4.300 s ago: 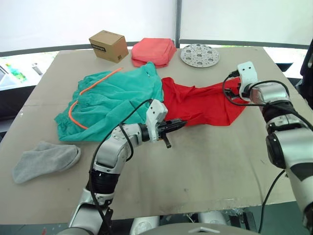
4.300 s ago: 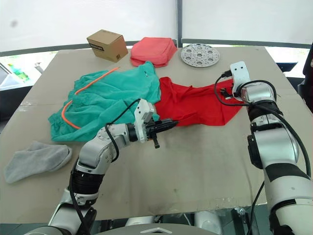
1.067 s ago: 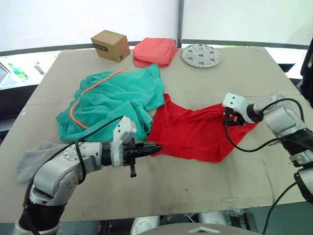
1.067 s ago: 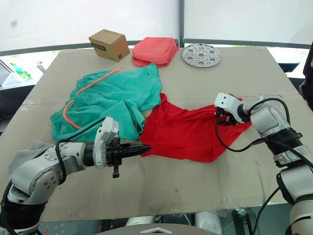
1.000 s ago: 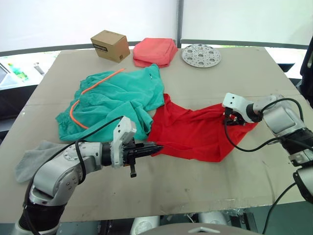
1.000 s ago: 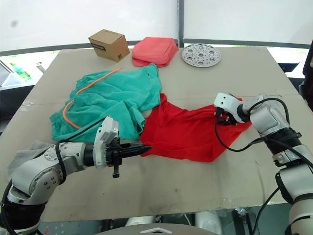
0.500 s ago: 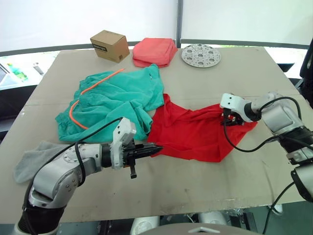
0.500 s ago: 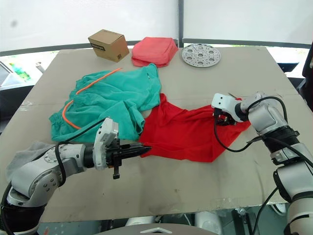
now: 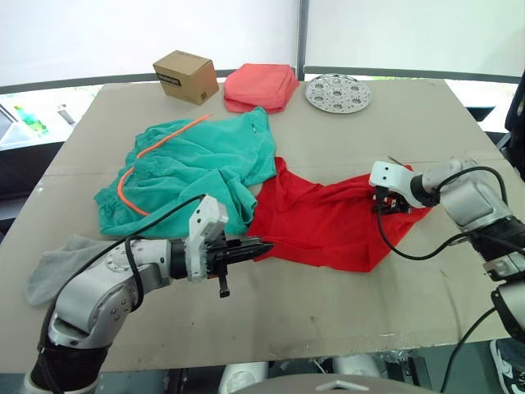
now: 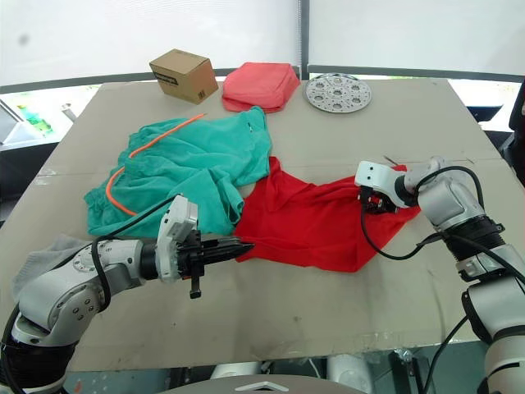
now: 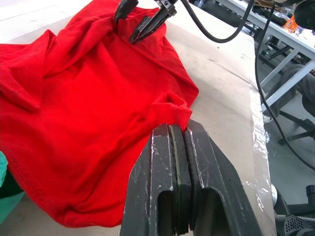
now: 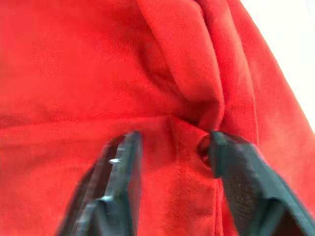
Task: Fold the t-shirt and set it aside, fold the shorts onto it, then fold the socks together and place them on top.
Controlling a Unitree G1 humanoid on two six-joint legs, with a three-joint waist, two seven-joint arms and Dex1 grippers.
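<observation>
The t-shirt (image 9: 324, 222) is found spread and creased on the table (image 9: 353, 304), just right of centre, its upper left edge touching the shorts (image 9: 193, 168), which are bunched at the 10 o'clock side. The left gripper (image 9: 256, 249) is observed clenched on the t-shirt's near left corner, a fold of red cloth being pinched between its closed fingers (image 11: 172, 162). The right gripper (image 9: 389, 203) is seen parted, its fingers (image 12: 120, 172) set astride a ridge of fabric at the t-shirt's 3 o'clock edge without being closed upon it. The socks (image 9: 61, 267) are noted at 8 o'clock, partly hidden behind the left arm.
</observation>
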